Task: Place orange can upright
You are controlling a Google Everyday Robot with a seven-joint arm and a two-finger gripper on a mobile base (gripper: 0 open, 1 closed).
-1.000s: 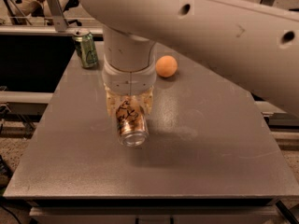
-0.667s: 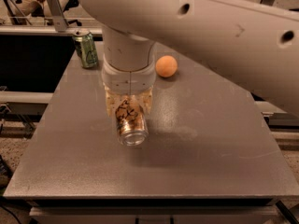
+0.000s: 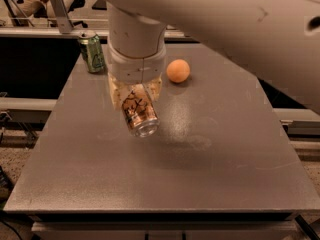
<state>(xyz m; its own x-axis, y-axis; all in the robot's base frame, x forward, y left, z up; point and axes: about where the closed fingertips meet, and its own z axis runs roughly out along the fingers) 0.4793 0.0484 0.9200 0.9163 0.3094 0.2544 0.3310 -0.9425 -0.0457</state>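
The orange can [image 3: 138, 113] is a shiny copper-orange drink can with dark scribbly markings. It is tilted, its silver end pointing toward the camera and down, above the grey table [image 3: 215, 174]. My gripper [image 3: 134, 98] hangs from the white wrist over the table's middle left and is shut on the can, its translucent fingers [image 3: 115, 95] on either side of the can's upper part. The can appears to be off the table surface.
A green can [image 3: 92, 53] stands upright at the table's back left corner. A plain orange ball [image 3: 178, 70] lies at the back, right of the gripper. The large white arm spans the top of the view. Dark shelving lies behind the table.
The gripper with the orange can has stayed in much the same place; the can's tilt has changed.
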